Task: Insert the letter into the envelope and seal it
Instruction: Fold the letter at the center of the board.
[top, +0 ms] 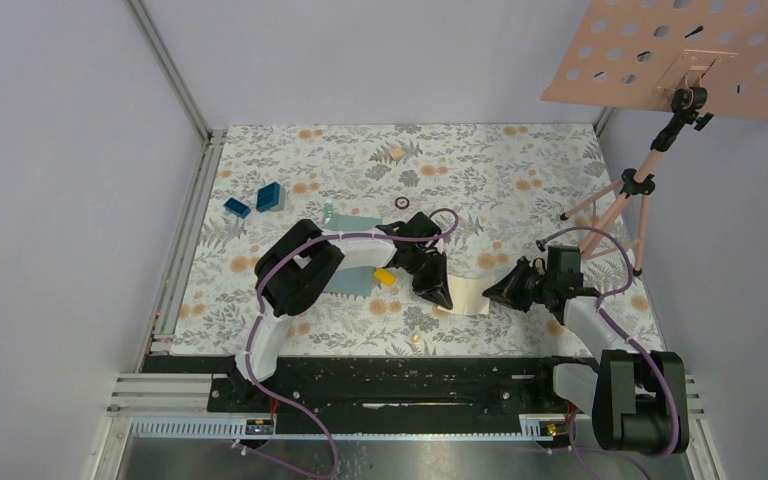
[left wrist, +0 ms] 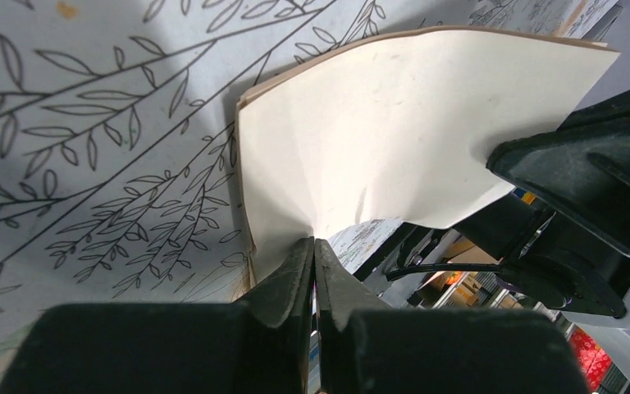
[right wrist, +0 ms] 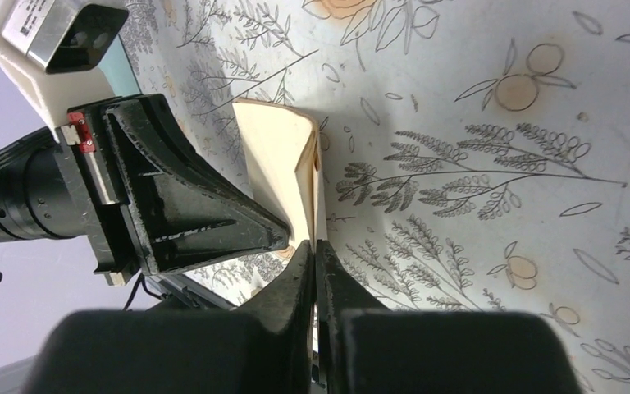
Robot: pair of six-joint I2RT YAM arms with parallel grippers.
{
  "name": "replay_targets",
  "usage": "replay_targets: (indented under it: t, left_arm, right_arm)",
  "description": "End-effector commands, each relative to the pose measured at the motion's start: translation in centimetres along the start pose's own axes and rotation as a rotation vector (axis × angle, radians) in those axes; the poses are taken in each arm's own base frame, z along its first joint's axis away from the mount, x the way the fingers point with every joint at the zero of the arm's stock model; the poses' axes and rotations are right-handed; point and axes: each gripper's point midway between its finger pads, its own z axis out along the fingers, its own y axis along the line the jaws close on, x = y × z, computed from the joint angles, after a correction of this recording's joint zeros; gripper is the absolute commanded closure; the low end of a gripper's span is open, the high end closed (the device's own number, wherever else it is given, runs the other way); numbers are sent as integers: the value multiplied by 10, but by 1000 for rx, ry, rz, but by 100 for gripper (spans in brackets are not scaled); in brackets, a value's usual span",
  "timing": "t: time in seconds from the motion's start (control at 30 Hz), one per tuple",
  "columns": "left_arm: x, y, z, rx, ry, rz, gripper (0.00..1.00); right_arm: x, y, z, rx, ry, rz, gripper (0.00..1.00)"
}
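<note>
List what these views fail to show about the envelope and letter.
Envelope: top view, left arm covers most; flap open or shut unclear.
Letter: top view, left gripper and right gripper hide its ends.
Left wrist view: envelope out of frame; right wrist view: all but a sliver of it unseen.

Two arms are seen, each built of black housings joined by pale grey-white links. A purple cable (top: 260,325) is looped along each arm from base to wrist. The left arm (top: 300,275) is bolted at the left end of a black rail (top: 400,385), the right arm (top: 630,395) at its right end. The left end effector (top: 444,298) and the right end effector (top: 491,292) are made of matte black plastic, with wedge-shaped fingers (left wrist: 283,279) tapered to thin tips. A small red tab (right wrist: 79,133) and a white labelled camera housing (right wrist: 25,37) are carried behind the left one.
</note>
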Motion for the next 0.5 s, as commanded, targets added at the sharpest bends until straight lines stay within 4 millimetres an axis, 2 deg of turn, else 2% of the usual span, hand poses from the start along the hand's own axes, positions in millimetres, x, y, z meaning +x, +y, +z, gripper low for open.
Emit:
replay_targets:
  t: [0.0,0.3,0.4,0.47]
  left_arm:
    - [4,0,-3,4,7,21,95]
    - [6,-1,-1,19,25,19,95]
    - [9,-12,-7,49,28,35,96]
    - [13,-26,-13,78,28,61,95]
  right_arm:
    - [3,10,-4,3,-2,1,100]
    - [13,28,9,35,27,-72,100]
    - [10,27,11,41,11,-60,100]
    - [9,26,11,49,0,-51,100]
